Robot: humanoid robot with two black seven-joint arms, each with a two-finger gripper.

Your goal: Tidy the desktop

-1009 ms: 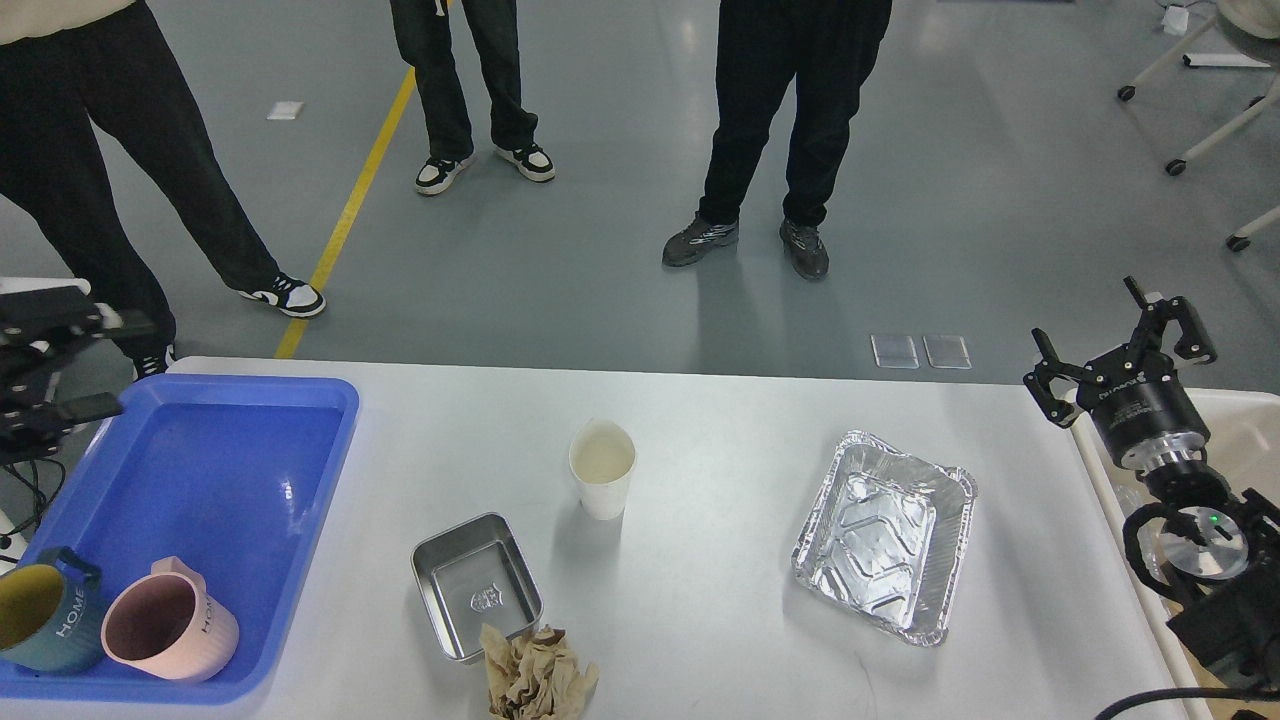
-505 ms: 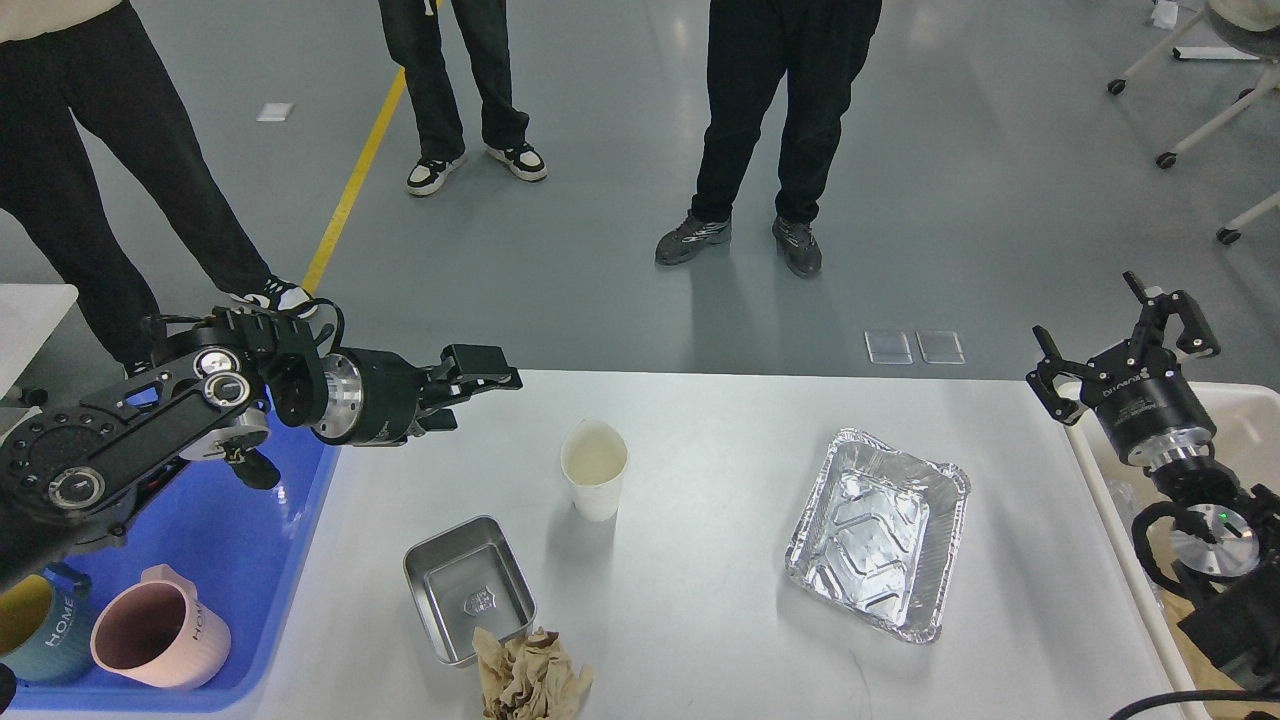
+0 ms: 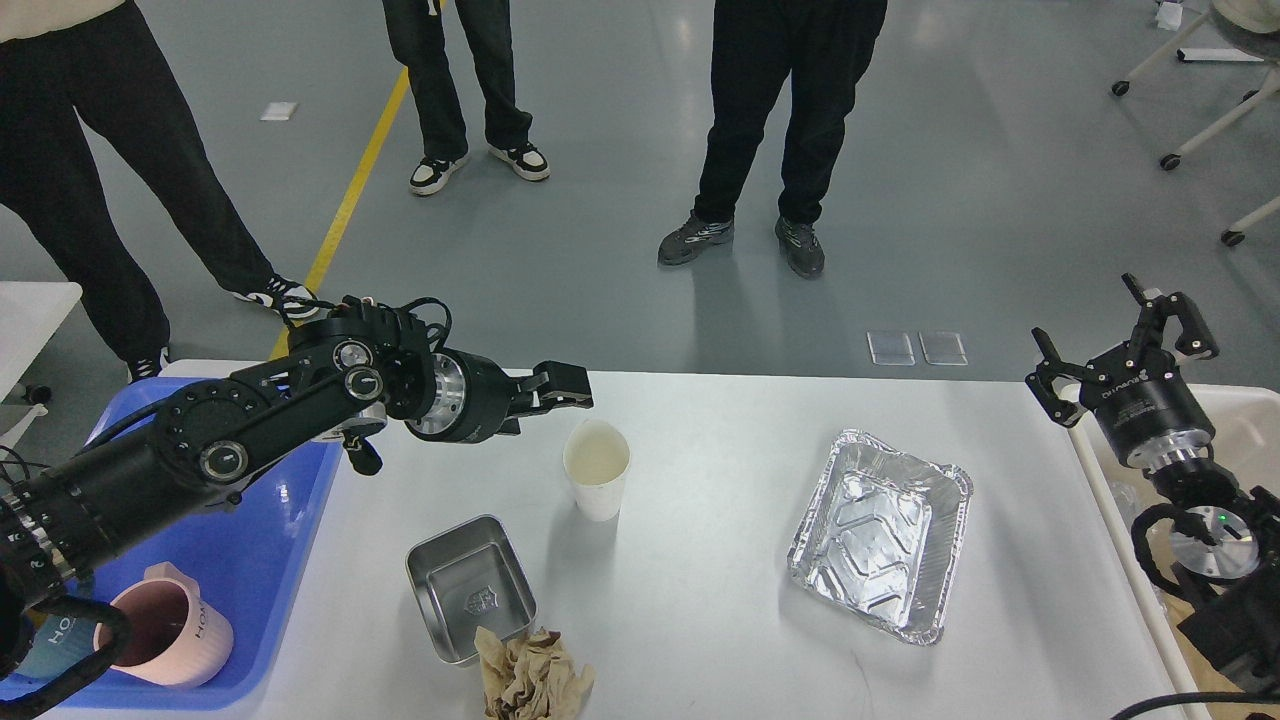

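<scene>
Seen from above, the desktop (image 3: 700, 600), a large white counter with rounded corners, fills the lower half of the view. A white paper cup (image 3: 597, 482) stands upright near its middle. Nearer the viewer, a small steel tray (image 3: 470, 588) lies flat, and a crumpled brown paper wad (image 3: 533, 677) touches its near edge. To the right rests an empty foil pan (image 3: 883, 533). At the counter's left end sits a blue plastic tray (image 3: 255, 560) with a pink mug (image 3: 163, 625) in its near corner. The black left arm reaches across that tray, and the left gripper (image 3: 560, 390) hovers just left of the cup's rim, not touching it; whether its fingers are open or closed cannot be told from this angle. The right gripper (image 3: 1125, 340) hangs past the counter's right end above a beige bin (image 3: 1245, 415), its fingers (image 3: 1047, 385) spread apart and empty. Three people's legs stand on the grey floor beyond.
</scene>
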